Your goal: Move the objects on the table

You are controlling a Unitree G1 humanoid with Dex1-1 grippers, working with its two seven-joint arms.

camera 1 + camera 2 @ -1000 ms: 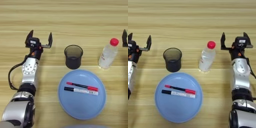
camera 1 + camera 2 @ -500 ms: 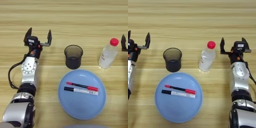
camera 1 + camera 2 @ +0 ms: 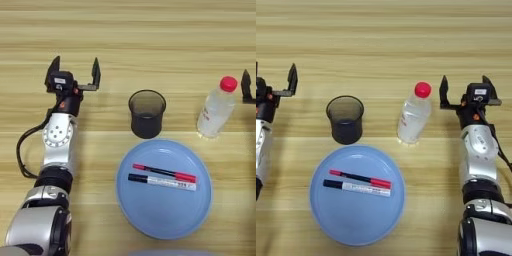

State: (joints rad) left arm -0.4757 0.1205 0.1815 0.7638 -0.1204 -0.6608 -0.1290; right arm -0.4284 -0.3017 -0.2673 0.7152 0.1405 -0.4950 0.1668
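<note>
A white marker with a black cap (image 3: 162, 182) and a slim black pen with red ends (image 3: 165, 173) lie side by side on a blue plate (image 3: 165, 217). Behind the plate stands a dark translucent cup (image 3: 147, 113). To its right a clear red-capped bottle (image 3: 414, 114) stands upright. My left gripper (image 3: 73, 73) is open at the far left, well apart from the cup. My right gripper (image 3: 466, 89) is open just right of the bottle, below cap height, not touching it.
The light wooden table (image 3: 150, 35) fills the view. The blue plate takes up the near middle, close to the cup and bottle. A black cable (image 3: 22, 150) loops beside my left arm.
My right gripper has moved down a little. The left gripper has drifted slightly. The cup, bottle, plate and pens have stayed put.
</note>
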